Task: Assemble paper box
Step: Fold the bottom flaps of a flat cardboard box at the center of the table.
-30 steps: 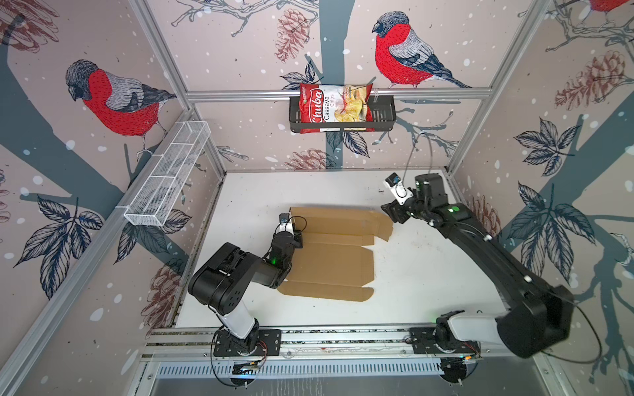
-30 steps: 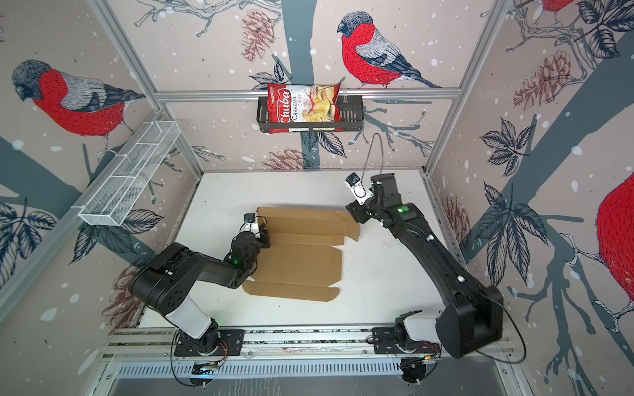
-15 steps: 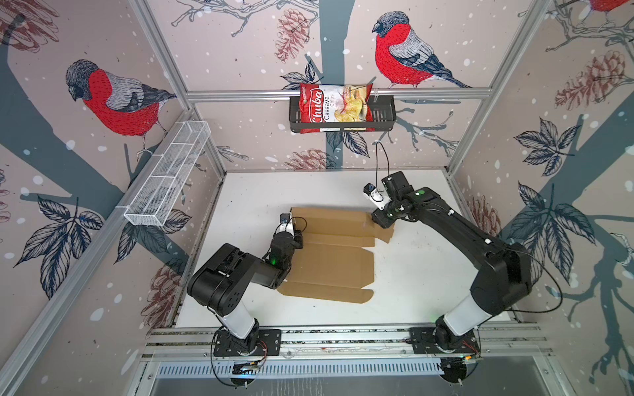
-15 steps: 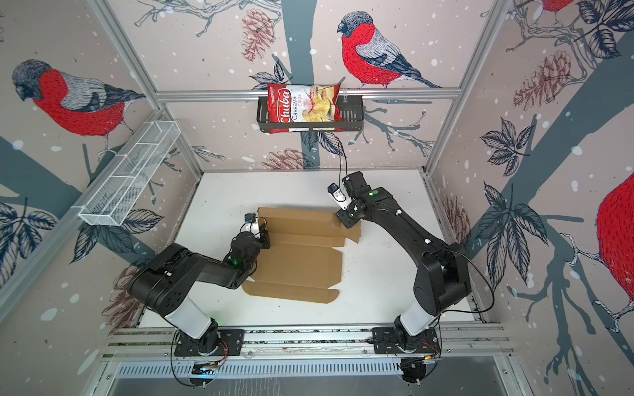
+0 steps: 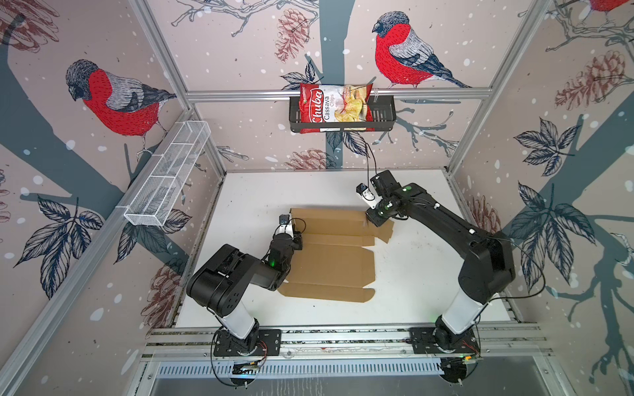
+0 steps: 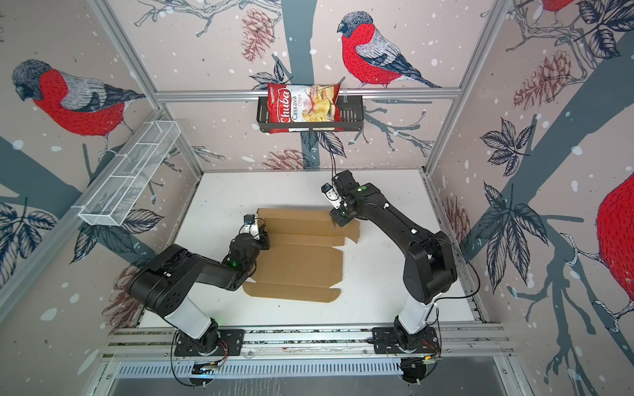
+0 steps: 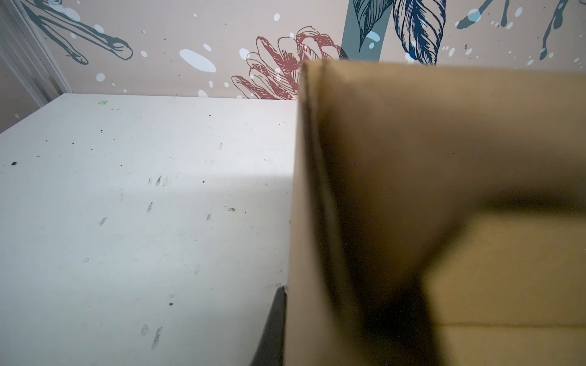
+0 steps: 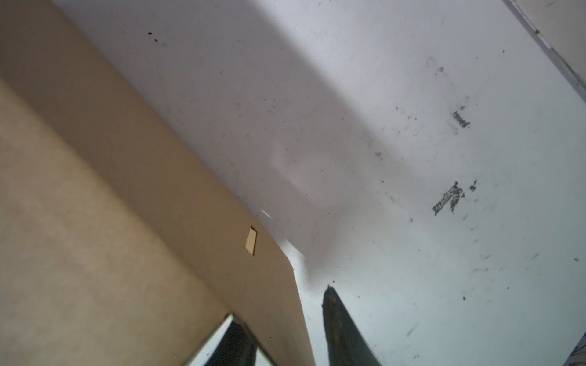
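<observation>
Cardboard paper box (image 5: 331, 260) lay on the surface (image 5: 411, 274), left flap pinched in my left end effector (image 5: 296, 236); my right end effector (image 5: 374, 221) had swung in, half-open astride its far corner (folding could begin).

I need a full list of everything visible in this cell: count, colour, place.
brown corrugated cardboard sheet: one, brown, lying on the table.
white table: one, white, cell floor.
red chips bag: one, red, inside the basket.
black metal basket: one, black, back wall rail.
white wire mesh tray: one, white, left wall.
black robot arms: two, black, front rail.
left hand: one, black, shut on sheet's left edge.
right hand: one, black, open around sheet's far right corner.
</observation>
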Action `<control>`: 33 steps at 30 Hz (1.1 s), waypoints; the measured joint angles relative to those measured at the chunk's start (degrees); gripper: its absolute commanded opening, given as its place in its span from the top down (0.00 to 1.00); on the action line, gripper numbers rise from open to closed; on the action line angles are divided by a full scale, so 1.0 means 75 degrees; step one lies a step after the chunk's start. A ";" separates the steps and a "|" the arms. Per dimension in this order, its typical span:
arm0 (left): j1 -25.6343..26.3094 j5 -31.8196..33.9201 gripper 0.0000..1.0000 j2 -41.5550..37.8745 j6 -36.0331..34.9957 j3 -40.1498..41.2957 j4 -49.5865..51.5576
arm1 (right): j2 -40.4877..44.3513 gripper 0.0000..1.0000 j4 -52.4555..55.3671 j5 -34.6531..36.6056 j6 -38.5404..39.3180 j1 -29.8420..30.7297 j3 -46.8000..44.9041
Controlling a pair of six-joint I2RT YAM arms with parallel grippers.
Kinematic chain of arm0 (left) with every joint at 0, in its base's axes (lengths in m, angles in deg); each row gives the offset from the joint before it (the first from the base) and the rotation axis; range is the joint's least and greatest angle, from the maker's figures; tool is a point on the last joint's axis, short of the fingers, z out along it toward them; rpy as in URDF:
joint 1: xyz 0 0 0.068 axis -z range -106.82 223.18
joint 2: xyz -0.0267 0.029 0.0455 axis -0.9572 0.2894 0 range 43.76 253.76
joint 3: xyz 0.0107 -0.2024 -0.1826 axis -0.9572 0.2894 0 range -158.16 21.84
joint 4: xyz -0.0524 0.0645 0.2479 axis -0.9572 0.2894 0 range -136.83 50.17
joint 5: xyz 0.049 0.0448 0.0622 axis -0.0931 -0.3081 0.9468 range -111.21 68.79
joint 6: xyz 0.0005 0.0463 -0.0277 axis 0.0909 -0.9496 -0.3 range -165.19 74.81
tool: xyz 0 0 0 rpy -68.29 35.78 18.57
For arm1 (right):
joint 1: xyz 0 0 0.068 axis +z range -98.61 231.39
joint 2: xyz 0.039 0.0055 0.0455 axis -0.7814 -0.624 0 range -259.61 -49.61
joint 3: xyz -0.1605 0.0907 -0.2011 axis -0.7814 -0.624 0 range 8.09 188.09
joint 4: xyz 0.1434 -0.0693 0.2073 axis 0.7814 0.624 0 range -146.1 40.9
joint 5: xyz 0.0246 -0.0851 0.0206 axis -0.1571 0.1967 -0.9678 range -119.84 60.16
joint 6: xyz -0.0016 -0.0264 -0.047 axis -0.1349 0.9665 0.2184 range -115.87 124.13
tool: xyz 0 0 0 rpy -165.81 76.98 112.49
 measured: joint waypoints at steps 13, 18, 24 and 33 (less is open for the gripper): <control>0.0487 0.0772 0.98 -0.0105 0.0055 0.0216 -0.0160 | -0.0629 0.73 0.0440 0.0152 -0.3599 0.0041 0.0790; 0.0586 0.0985 0.98 -0.0157 0.0050 0.0256 -0.0181 | -0.1017 0.71 0.0746 0.0163 -0.4625 0.0035 0.1343; 0.0533 0.1029 0.98 -0.0221 0.0035 0.0271 -0.0160 | -0.1346 0.60 0.1177 0.0172 -0.3958 0.0000 0.1897; 0.0356 0.0114 0.97 -0.0073 -0.0061 0.0618 -0.0769 | -0.1037 0.62 0.0670 -0.0318 -0.1734 -0.0452 0.0583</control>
